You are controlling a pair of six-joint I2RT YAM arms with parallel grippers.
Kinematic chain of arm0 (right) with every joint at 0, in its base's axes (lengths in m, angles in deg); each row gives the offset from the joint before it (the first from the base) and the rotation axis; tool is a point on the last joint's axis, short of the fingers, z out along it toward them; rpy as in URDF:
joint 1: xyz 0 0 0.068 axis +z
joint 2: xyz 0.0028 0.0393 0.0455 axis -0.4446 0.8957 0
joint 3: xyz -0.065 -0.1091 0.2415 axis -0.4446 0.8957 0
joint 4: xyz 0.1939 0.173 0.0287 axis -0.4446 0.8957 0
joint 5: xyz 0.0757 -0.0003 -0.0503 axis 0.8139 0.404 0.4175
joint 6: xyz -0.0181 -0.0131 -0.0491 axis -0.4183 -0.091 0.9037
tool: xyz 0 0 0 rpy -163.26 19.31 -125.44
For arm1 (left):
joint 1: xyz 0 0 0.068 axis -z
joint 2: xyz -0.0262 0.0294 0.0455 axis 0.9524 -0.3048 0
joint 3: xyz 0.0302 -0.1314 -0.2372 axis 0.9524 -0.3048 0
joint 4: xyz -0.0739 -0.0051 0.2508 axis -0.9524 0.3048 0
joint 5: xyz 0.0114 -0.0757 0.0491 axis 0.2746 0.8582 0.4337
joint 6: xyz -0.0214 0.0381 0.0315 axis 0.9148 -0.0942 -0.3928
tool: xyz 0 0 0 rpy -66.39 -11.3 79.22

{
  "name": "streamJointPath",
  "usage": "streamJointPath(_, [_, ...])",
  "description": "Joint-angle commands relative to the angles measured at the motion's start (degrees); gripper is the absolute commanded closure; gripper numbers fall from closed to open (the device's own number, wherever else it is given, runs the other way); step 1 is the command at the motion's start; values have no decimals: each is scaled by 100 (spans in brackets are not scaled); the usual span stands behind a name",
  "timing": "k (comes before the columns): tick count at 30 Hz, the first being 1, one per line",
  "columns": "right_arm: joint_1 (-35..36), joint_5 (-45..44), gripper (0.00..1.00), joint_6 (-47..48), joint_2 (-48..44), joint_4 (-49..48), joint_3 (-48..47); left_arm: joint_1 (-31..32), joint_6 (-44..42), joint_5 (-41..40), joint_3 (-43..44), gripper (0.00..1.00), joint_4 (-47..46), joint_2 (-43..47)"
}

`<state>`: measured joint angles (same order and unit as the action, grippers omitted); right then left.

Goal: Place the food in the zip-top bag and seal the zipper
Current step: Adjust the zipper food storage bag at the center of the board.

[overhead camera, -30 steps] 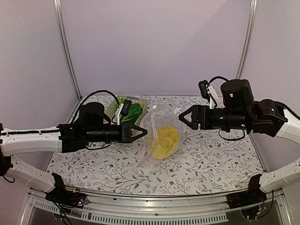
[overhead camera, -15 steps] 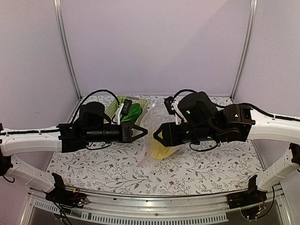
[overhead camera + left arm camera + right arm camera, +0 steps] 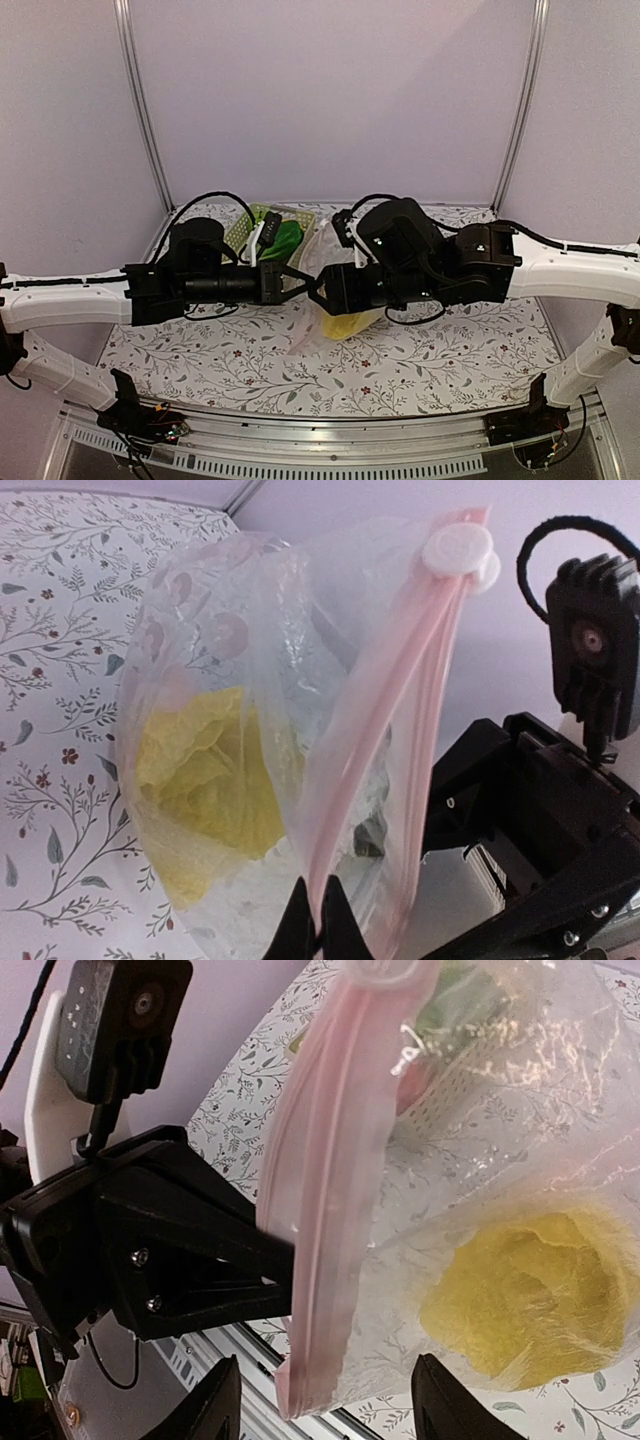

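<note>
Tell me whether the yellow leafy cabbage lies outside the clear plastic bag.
No, the cabbage sits inside the bag, seen through its wall.

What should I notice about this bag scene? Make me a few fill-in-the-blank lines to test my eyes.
On the zip-top bag, the left gripper is shut on the ___ zipper.
The yellow cabbage sits ___ the bag.
The zipper's round slider is coloured ___.
The right gripper has its fingers well apart, so it is ___.
Missing words: pink; inside; white; open.
</note>
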<state>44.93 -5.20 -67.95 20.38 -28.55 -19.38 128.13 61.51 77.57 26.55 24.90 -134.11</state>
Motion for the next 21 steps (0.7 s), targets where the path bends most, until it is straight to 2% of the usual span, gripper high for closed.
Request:
streamJointPath(1, [127, -124, 41, -5, 114, 110, -246, 91, -41, -58, 172, 100, -27, -65])
streamJointPath(4, [139, -309, 42, -10, 173, 251, -323, 99, -46, -49, 185, 100, -34, -71])
streamJointPath(11, [149, -1046, 55, -55, 518, 950, -673, 115, -61, -10, 231, 100, -15, -78])
streamJointPath(14, [148, -1094, 66, -32, 597, 964, -709, 114, -75, -6, 239, 100, 5, -95])
streamJointPath(16, [150, -1138, 78, -53, 602, 979, -698, 115, -95, -26, 240, 100, 47, -72])
streamJointPath(21, [146, -1200, 93, -102, 410, 982, -579, 113, -295, -376, 313, 100, 545, 62])
